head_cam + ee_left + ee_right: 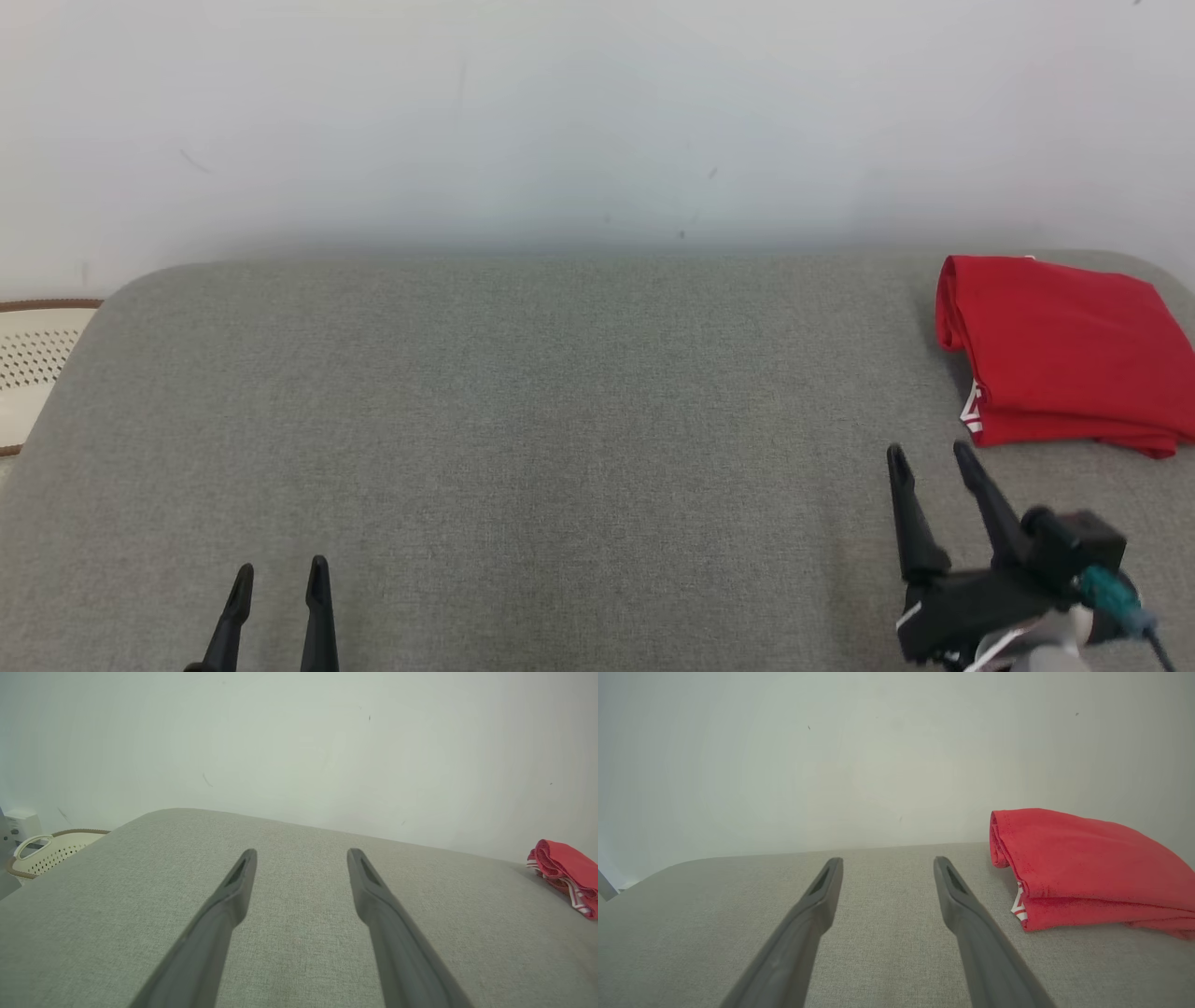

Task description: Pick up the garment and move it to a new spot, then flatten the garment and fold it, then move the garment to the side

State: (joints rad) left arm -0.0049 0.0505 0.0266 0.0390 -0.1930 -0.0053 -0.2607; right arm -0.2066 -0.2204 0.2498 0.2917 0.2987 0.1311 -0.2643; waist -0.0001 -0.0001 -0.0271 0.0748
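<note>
The red garment (1064,355) runs off the right edge of the head view, so its far side can't be made out. The white print (973,411) at its near fold is mostly tucked under the cloth, with too little showing to read. The pale basket (33,373) is cut by the left edge, the left gripper (282,566) is sliced off at the bottom edge just below its fingers, and the right gripper (929,452) loses its wrist there too.

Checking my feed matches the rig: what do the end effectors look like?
Both the left end effector and right end effector have two long, tapered dark fingers with slotted tips. The right's black body carries a teal connector with a dark cable.
</note>
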